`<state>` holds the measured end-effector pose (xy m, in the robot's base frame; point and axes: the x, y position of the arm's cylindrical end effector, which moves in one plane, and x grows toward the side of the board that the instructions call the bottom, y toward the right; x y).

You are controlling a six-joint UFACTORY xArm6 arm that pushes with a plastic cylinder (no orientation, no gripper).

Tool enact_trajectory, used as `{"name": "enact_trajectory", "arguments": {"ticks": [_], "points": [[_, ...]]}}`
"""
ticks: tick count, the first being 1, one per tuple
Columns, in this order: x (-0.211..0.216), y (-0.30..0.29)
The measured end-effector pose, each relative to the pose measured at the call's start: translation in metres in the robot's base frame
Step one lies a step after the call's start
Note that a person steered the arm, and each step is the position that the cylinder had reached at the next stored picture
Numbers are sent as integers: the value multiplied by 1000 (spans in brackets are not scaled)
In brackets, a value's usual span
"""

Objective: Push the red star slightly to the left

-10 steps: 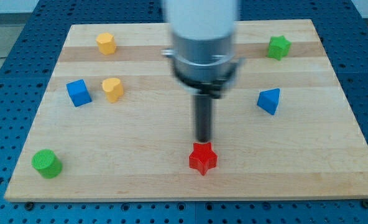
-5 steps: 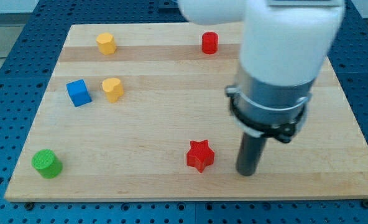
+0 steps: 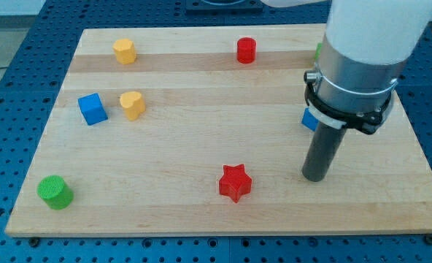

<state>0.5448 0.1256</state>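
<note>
The red star (image 3: 235,182) lies on the wooden board (image 3: 201,139) near its bottom edge, about at mid width. My tip (image 3: 315,177) rests on the board to the star's right, at about the same height in the view, a clear gap away and not touching it.
A red cylinder (image 3: 246,50) and a yellow block (image 3: 125,51) stand near the top edge. A blue cube (image 3: 92,109) and a yellow heart (image 3: 132,104) are at the left. A green cylinder (image 3: 55,192) is at bottom left. The arm mostly hides a blue block (image 3: 308,119) and a green block (image 3: 319,52).
My tip went from just above the star round to its right side, then a little further right and up. The star shifted very slightly left.
</note>
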Motion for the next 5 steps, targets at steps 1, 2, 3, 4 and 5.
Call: {"name": "enact_trajectory", "arguments": {"ticks": [1, 2, 3, 4, 5], "points": [[8, -16], [14, -56], [19, -120], [19, -156], [19, -156]]}}
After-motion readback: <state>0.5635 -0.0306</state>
